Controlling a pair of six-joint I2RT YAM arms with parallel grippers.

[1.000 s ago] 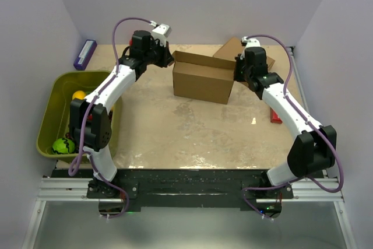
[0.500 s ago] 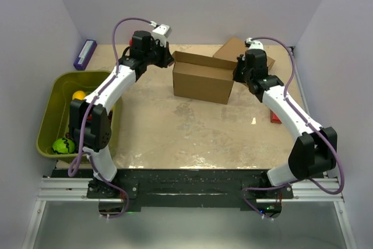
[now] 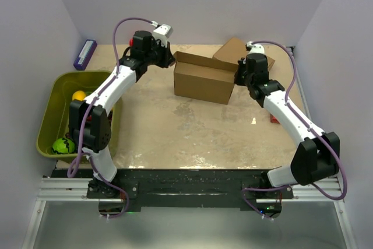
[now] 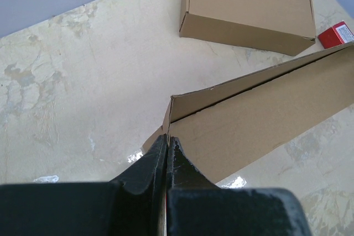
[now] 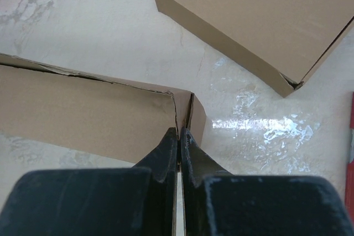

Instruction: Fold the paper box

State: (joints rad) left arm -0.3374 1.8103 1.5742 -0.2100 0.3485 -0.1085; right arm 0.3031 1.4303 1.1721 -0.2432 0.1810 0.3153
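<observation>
The paper box [image 3: 203, 80] is held up between my grippers above the back middle of the table, a brown cardboard shell with its top open. My left gripper [image 3: 172, 60] is shut on the thin flap at its left end; in the left wrist view the fingertips [image 4: 167, 139] pinch that cardboard edge [image 4: 260, 120]. At the box's right end my right gripper [image 3: 236, 74] is shut on the corner flap. The right wrist view has the jaws [image 5: 178, 132] clamped on the cardboard [image 5: 83, 109].
A second, fully formed brown carton [image 3: 233, 48] [image 4: 249, 4] [image 5: 260, 15] lies flat behind the paper box. A red object [image 3: 275, 118] [image 4: 336, 34] lies near the right wall. A green bin [image 3: 49, 115] with balls is at the left, a purple item [image 3: 85, 54] behind it.
The right arm's wrist has shifted a little to the right and the paper box has shifted slightly with it. The left arm has stayed put.
</observation>
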